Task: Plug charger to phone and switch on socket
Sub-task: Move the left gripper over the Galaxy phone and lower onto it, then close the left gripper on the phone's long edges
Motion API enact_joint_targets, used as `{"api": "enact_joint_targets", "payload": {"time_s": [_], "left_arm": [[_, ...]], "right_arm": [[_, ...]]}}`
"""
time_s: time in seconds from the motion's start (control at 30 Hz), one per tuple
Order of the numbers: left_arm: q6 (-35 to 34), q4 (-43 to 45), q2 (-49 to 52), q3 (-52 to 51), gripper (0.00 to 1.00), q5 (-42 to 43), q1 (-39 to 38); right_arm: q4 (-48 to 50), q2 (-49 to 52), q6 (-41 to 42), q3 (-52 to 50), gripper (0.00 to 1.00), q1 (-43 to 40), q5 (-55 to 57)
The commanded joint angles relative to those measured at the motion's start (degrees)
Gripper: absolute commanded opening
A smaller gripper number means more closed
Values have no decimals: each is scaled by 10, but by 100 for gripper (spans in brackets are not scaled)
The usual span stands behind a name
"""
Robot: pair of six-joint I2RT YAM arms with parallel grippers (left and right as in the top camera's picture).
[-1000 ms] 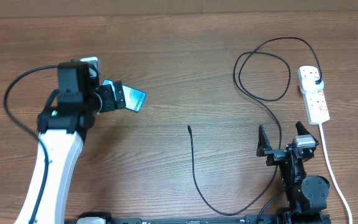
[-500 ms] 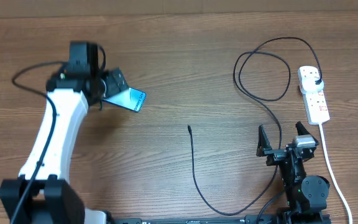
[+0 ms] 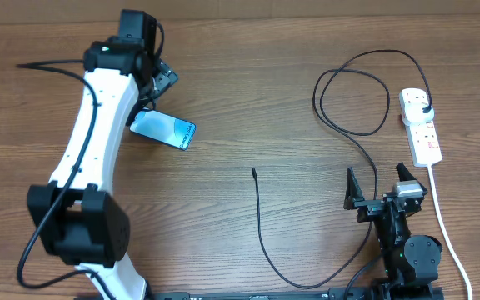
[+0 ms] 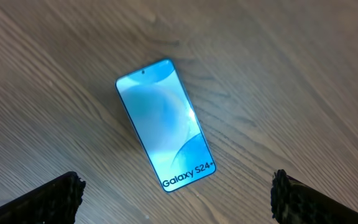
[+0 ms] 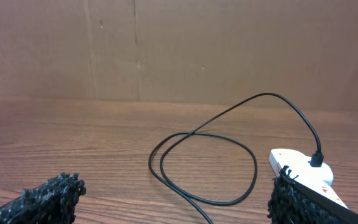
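The left gripper (image 4: 176,200) has its jaws spread wide with nothing between them. From its wrist camera the two black fingertips (image 4: 48,198) sit at the lower corners of the view, and the phone (image 4: 165,124) lies flat on the wooden table (image 4: 303,74) beneath the gap, touched by neither finger. The phone's screen faces up, lit light blue, with "Galaxy S24+" printed near one short end. In the overhead view the left gripper (image 3: 161,83) hovers just beyond the phone (image 3: 163,129) on its far side. Its white arm (image 3: 90,150) reaches in from the phone's left. The right gripper (image 3: 379,185) is also open and empty, well to the right of the phone and nearer the front edge of the table (image 3: 248,83). The charger (image 3: 259,221) has its small connector tip lying loose on the wood, right of the phone and clearly apart from it. From there the thin black cable curves toward the front edge, passes the right gripper and loops away further right. Its black plug sits in the socket (image 3: 421,129), the white strip farthest right from the phone. The socket's white cord (image 3: 444,217) trails toward the front edge.
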Motion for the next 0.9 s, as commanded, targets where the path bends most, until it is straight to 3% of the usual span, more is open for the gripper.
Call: {"api": "enact_joint_targets", "payload": {"time_s": [0.0,0.87], "left_arm": [[-67,-1,36,13,100,-19,-12],[-175,9,195,13,100,19,-18]], "right_arm": [[3,-6,2,-6,100,-2,5],[3,-6,2,-6,100,-2,5]]}}
